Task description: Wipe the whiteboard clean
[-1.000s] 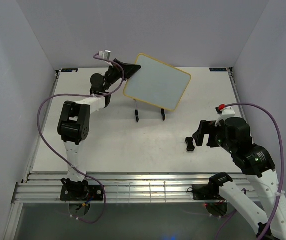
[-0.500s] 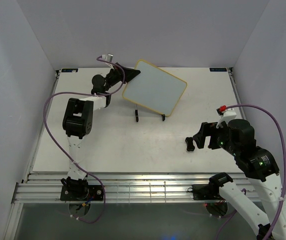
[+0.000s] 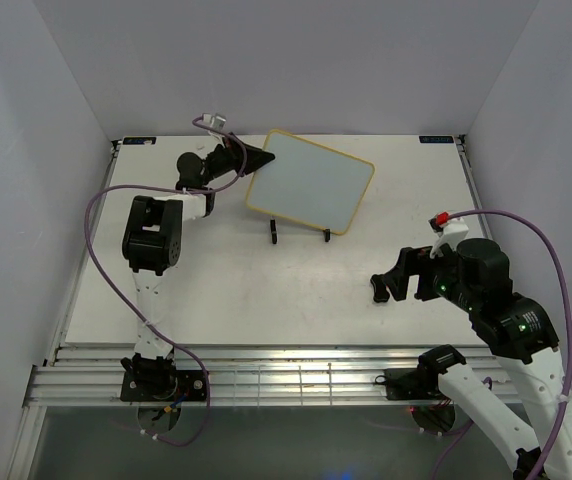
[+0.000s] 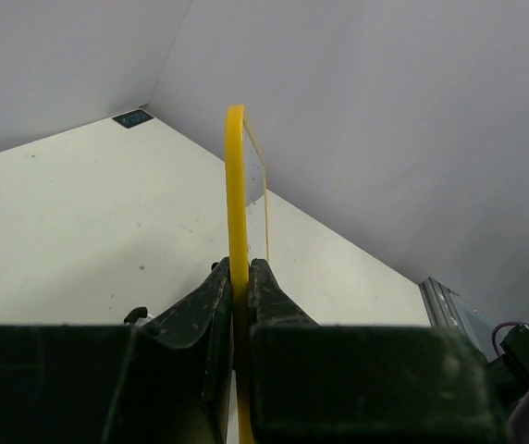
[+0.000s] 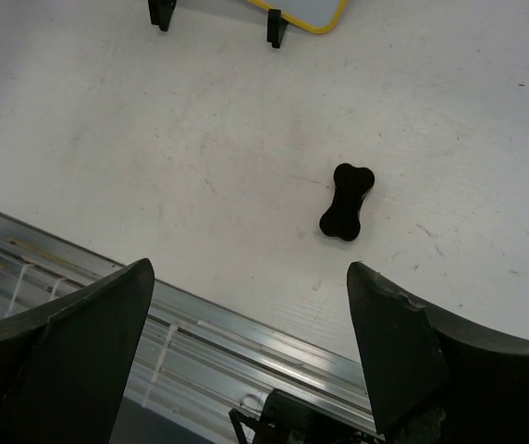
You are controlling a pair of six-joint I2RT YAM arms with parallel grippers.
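Grips the whiteboard by its left edge with the left end effector, yellow frame pinched tight between both fingers. Holds it tilted at the far middle of the bench, glossy face blank, lower edge at the black wire stand. Hovers the right end effector, spread wide and empty, above the black bone-shaped eraser lying flat on the bench's right side.
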